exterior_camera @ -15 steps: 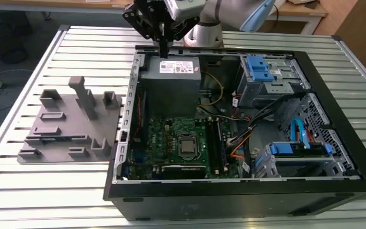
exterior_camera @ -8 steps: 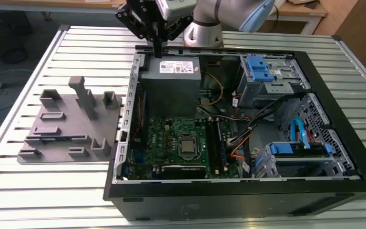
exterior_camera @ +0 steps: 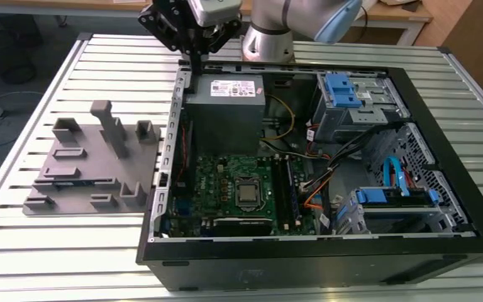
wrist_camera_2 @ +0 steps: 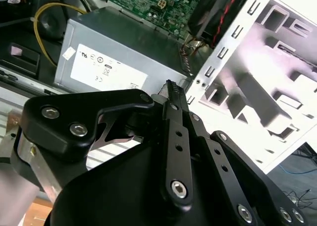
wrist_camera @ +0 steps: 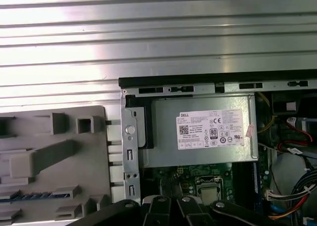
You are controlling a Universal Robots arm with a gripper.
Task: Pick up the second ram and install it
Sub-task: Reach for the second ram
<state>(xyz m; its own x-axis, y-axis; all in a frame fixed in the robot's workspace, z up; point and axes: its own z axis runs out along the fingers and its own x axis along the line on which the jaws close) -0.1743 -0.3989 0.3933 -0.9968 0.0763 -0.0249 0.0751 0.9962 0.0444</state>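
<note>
An open computer case (exterior_camera: 309, 251) lies on its side on a slatted metal table (exterior_camera: 73, 251), taking up the centre and right of the exterior view. The robot arm's black end effector (wrist_camera_2: 171, 87) hangs at the upper centre of that frame, above the case's far edge and the grey power supply (exterior_camera: 224, 104). Its fingers appear pressed together with nothing between them. A grey moulded holder (exterior_camera: 90, 163) with posts and slots sits on the table at the exterior view's left, just beside the case. A thin dark strip with a bluish tint, apparently the second ram (exterior_camera: 72, 184), lies in one of its slots, well apart from the end effector. The green motherboard (exterior_camera: 241, 182) is at the lower centre, with its black slot rails (exterior_camera: 288, 189) just to its right and loose cables near them. The likely risks are these: closed fingers cannot take the stick, the holder's tall posts stand near it and could be struck, and an off-centre grip on so thin a board could tilt it against the rail.
</note>
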